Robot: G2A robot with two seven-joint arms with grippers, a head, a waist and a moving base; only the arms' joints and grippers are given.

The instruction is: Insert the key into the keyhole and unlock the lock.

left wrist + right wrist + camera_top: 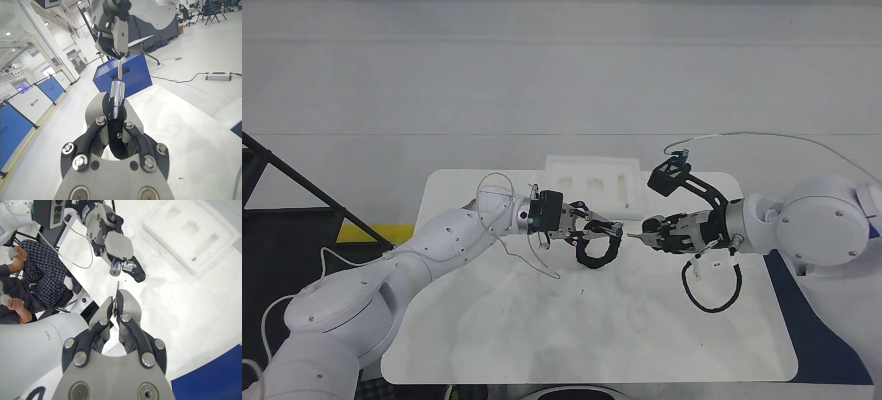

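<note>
White and smooth, the table [542, 340] carries a foam tray [592, 183] with empty pockets at its far edge, and a black cable loop [710, 309] hangs from the right arm.

Both arms meet above the middle of the table. The left gripper [115, 106] is pressed together on the lock [116, 94], a chrome cylinder, and the lock's black cable [139, 273] curls away from it on one side. The right gripper [114, 303] pinches the key [117, 289] by its head, so the blade sticks out past the fingertips.

The keyhole [115, 272] sits in the round end face of the cylinder, and this face is turned toward the right gripper. The blade tip is just in front of it and not yet inside, with a small gap between them. In the left wrist view the long axis of the blade and the long axis of the cylinder lie almost on one line.

I judge that the insertion needs a short straight push by the right arm along this axis while the left arm holds the lock steady. I cannot tell whether the flat of the blade matches the slot.
</note>
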